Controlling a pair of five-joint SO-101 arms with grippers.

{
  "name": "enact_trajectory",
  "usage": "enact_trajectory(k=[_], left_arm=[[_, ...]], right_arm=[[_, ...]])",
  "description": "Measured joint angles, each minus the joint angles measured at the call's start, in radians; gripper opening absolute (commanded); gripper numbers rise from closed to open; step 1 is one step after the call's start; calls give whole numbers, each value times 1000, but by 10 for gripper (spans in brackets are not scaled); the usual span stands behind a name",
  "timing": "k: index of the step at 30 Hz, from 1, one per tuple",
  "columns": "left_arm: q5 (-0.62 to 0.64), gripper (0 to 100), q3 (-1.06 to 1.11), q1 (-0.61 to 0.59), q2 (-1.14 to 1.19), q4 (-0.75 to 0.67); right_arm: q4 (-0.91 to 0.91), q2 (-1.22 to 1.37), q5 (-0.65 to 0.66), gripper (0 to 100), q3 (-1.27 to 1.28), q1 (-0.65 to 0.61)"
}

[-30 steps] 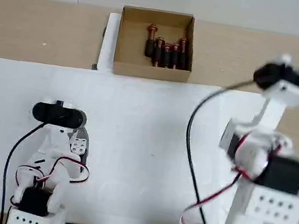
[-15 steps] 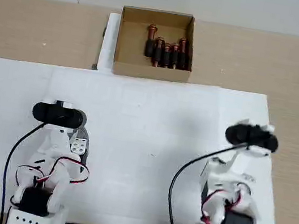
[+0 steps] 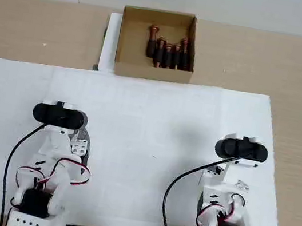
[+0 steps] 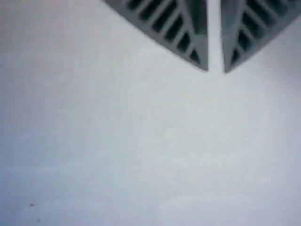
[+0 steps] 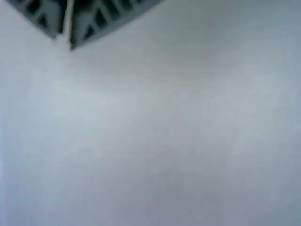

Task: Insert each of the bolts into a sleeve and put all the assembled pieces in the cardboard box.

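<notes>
High view: sleeved bolts (image 3: 167, 55) in cardboard box (image 3: 152, 71), judged stiff, light, best pinched mid-sleeve; left tool (image 4: 215, 66), right tool (image 5: 67, 40) closed, empty.

Left arm (image 3: 53, 157) and right arm (image 3: 224, 198) are built of white plastic segments with black motors (image 3: 36, 203); each carries a black oval camera housing (image 3: 59, 115) at the wrist and stands on a perforated white base (image 3: 25, 221). A black cable (image 3: 16, 151) runs from each housing down the arm, and loops of red and white wires (image 3: 73, 176) show at the joints. Left gripper (image 4: 215, 70) and right gripper (image 5: 67, 41) have grey fingers with slatted ribbing.
</notes>
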Motion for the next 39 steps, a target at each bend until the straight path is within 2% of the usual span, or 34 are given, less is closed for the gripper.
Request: enact_trajectory(k=[10,39], left_arm=[[0,7,0,0,0,0],[0,7,8,0,0,-31]], right_arm=[[-5,-2,0,4,52,-135],[-15,-2,-26,4,72,-144]])
